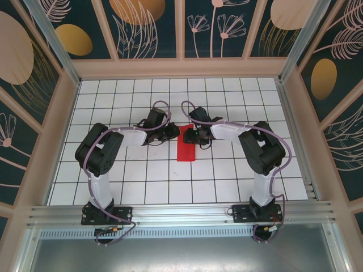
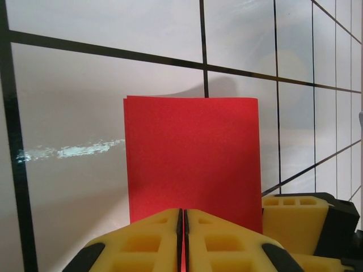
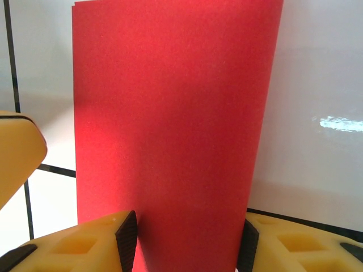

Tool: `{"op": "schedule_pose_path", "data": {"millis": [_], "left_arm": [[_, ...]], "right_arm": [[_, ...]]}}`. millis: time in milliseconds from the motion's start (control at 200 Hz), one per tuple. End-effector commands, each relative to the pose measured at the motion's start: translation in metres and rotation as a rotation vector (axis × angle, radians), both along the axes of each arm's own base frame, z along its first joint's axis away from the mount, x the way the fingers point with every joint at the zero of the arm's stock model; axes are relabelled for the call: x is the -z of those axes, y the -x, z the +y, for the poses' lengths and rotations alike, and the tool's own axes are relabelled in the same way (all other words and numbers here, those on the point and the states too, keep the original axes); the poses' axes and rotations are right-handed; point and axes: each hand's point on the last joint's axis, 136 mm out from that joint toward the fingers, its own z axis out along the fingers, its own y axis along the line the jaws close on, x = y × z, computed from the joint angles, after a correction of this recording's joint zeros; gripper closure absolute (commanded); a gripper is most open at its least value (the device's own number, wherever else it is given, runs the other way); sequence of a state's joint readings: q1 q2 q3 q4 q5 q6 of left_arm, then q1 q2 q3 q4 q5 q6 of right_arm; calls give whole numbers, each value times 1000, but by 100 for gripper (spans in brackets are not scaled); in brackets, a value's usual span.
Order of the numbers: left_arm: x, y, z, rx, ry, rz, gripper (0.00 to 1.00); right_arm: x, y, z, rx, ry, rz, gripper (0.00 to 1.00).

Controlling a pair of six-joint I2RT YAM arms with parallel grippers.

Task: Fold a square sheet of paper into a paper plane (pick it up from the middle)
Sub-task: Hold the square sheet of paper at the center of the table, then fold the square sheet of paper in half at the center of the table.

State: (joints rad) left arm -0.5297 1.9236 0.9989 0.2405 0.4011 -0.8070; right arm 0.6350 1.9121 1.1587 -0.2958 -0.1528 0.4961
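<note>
The square sheet of paper (image 1: 186, 152) lies on the tiled table as a bright red rectangle folded in half, its far end under the two grippers. In the left wrist view the sheet (image 2: 193, 158) stretches away from my left gripper (image 2: 182, 211), whose jaws are pressed together at its near edge with a sliver of red in the slit. My right gripper (image 3: 187, 224) stands open just above the sheet (image 3: 170, 113), one finger towards each long side. From above, the left gripper (image 1: 173, 135) and the right gripper (image 1: 193, 137) face each other across the paper.
The white grid table (image 1: 238, 175) is walled in by a wooden frame (image 1: 181, 68) at the back and sides. One yellow finger of the right gripper (image 2: 295, 218) shows beside the sheet, and a left finger (image 3: 17, 153) shows at the edge of the right wrist view.
</note>
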Motion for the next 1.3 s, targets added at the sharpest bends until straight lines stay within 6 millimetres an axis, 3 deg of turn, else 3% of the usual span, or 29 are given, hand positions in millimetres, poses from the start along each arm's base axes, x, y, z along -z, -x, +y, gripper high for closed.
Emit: {"op": "schedule_pose_path", "data": {"millis": [0, 580, 976, 1106, 1296], "left_arm": [[1, 3, -7, 18, 36, 7, 87], [21, 4, -9, 24, 17, 53, 94], [42, 8, 2, 12, -64, 88, 96], [52, 10, 8, 12, -108, 101, 97], [65, 15, 17, 8, -163, 121, 98]], "right_arm": [[55, 23, -14, -1, 102, 111, 47], [58, 25, -12, 2, 100, 120, 47], [56, 24, -10, 4, 89, 116, 47], [36, 16, -3, 10, 53, 83, 47], [-19, -5, -4, 95, -49, -26, 44]]}}
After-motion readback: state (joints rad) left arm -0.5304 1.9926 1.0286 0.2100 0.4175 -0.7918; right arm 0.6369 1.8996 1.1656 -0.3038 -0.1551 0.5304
